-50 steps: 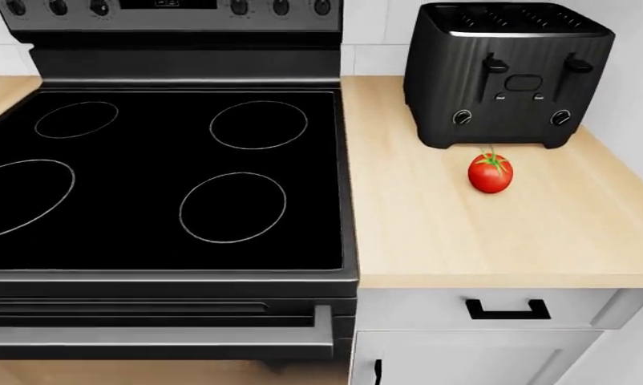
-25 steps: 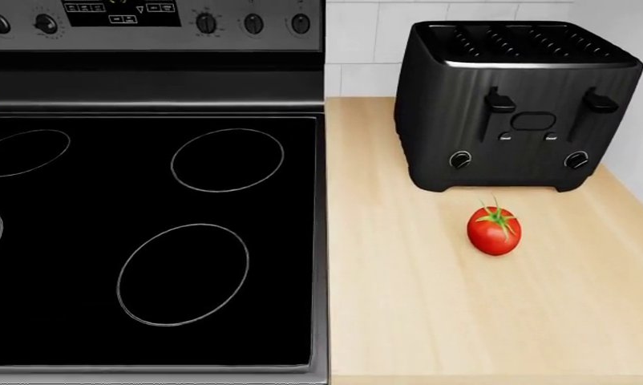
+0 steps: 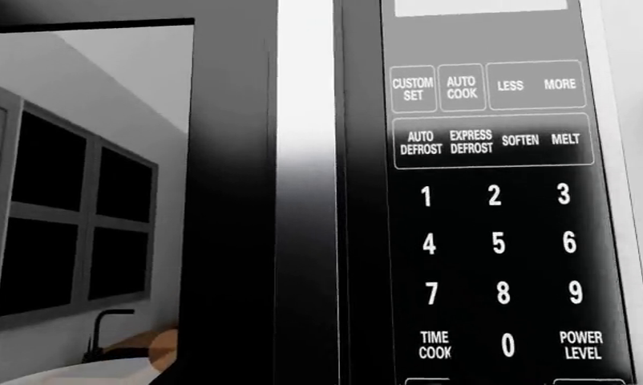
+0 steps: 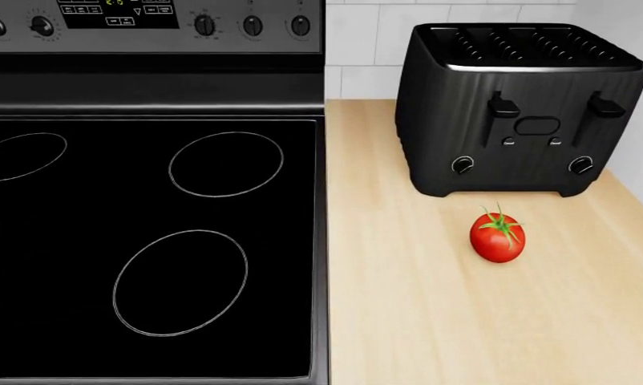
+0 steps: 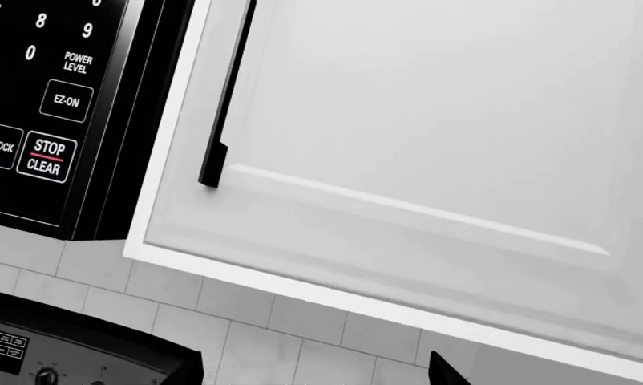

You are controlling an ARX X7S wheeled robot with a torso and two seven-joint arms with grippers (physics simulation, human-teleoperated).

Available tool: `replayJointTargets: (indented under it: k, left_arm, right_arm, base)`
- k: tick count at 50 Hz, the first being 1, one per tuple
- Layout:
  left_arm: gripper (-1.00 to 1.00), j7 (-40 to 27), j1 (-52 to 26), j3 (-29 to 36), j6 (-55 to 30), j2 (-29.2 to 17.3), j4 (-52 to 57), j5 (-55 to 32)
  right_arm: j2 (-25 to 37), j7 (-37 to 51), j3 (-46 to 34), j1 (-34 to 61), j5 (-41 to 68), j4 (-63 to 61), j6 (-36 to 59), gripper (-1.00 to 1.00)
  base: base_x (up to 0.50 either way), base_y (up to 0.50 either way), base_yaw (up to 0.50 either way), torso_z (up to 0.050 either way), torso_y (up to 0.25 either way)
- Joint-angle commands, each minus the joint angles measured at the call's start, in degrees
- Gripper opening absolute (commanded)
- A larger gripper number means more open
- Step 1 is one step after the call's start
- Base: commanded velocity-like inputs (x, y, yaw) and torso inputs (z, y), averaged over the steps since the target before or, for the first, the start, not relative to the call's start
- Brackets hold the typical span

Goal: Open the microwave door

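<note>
The right gripper is showing released, its fingertips apart, but whether the left one is released or clenched cannot be told. The black glossy microwave keypad panel (image 3: 491, 216) is filling the left wrist camera close up, reading CUSTOM SET, AUTO COOK, LESS, MORE, AUTO DEFROST, EXPRESS DEFROST, SOFTEN, MELT, digits, TIME COOK, POWER LEVEL. Just beside it the brushed silver vertical door handle (image 3: 305, 192) is standing against the dark microwave door (image 3: 231, 200). The right wrist camera is showing EZ-ON, CLOCK, STOP CLEAR beside a white panelled wall cabinet (image 5: 429, 160).
</note>
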Motion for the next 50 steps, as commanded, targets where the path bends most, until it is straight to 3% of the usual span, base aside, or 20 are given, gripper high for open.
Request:
replayJointTargets:
  k: [1, 8, 12, 18, 19, 30, 34, 41, 50]
  left_arm:
    - [1.0, 13.35, -0.43, -6.92, 14.61, 8.04, -19.02, 28.0]
    - [1.0, 11.0, -0.43, -5.86, 27.74, 8.03, -35.13, 27.69]
    - [1.0, 9.89, -0.43, -6.42, 31.55, 8.01, -39.76, 26.8]
    - [1.0, 8.74, -0.22, -0.68, 34.38, 8.03, -44.39, 22.1]
    - [-1.0, 8.28, -0.18, -0.54, 34.66, 7.94, -44.39, 21.49]
    - [-1.0, 9.81, -0.42, -6.56, 30.69, 5.88, -35.89, 25.62]
    - [-1.0, 14.28, -0.36, -5.54, 23.68, 5.18, -26.13, 27.59]
    - [-1.0, 21.67, 6.1, -3.76, 3.76, 3.32, 7.04, 27.21]
    - [-1.0, 23.46, 5.72, -4.28, -2.82, 2.37, 16.4, 26.26]
  right_arm:
    - [1.29, -0.66, 0.46, -2.54, 0.23, -1.74, -1.38, 1.0]
    - [2.05, -0.82, 1.0, -5.82, -1.36, -3.75, -2.6, 1.0]
    - [2.68, 0.31, 0.76, -6.22, 0.26, -4.22, -2.89, 1.0]
    - [2.61, 1.82, 0.24, -6.54, 2.02, -4.64, -3.79, 1.0]
    - [2.74, 1.99, 0.21, -6.72, 2.27, -4.77, -3.89, 1.0]
    - [4.22, 3.22, -0.44, -6.13, 4.07, -4.9, -4.09, 1.0]
    - [4.09, 2.87, -1.0, -5.15, 3.94, -4.34, -3.74, 1.0]
    - [4.02, 3.24, -1.4, -4.32, 3.88, -4.29, -4.08, 1.0]
    - [4.25, 3.76, -2.32, -3.22, 4.13, -3.92, -4.02, 1.0]
  base:
    - [0.0, 0.0, 0.0, 0.0, 0.0]
    - [0.0, 0.0, 0.0, 0.0, 0.0]
    - [0.0, 0.0, 0.0, 0.0, 0.0]
    - [0.0, 0.0, 0.0, 0.0, 0.0]
    - [0.0, 0.0, 0.0, 0.0, 0.0]
    - [0.0, 0.0, 0.0, 0.005, 0.0]
    - [0.0, 0.0, 0.0, 0.0, 0.0]
    - [0.0, 0.0, 0.0, 0.001, 0.0]
    - [0.0, 0.0, 0.0, 0.001, 0.001]
